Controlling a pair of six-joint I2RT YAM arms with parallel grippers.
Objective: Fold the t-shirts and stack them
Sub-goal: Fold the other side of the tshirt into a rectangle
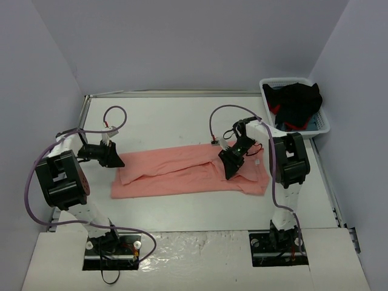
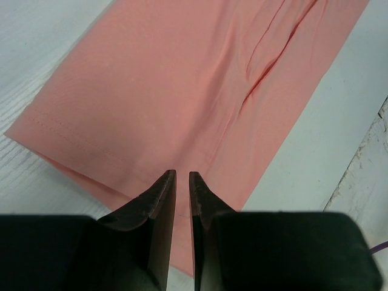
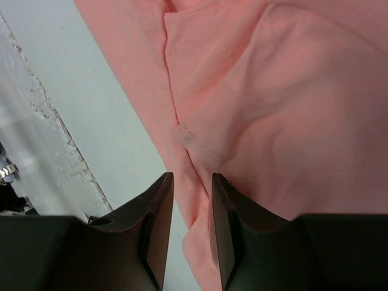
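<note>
Top view, my notes. Left arm (image 1: 60,179) and right arm (image 1: 291,160): white link tubes, blocky black joint housings. Each stands on a black base plate (image 1: 112,254) at 6 o'clock. A purple cable (image 1: 115,112) loops at 12 o'clock of each wrist. Left hand (image 1: 115,159) and right hand (image 1: 232,167) are black. On my wrist feeds the fingers (image 2: 154,206) taper to wedge tips with brownish inner faces.

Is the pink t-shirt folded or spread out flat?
Partly folded: the t-shirt lies on the table as a long narrow band, with overlapping layers showing in the right wrist view.
</note>
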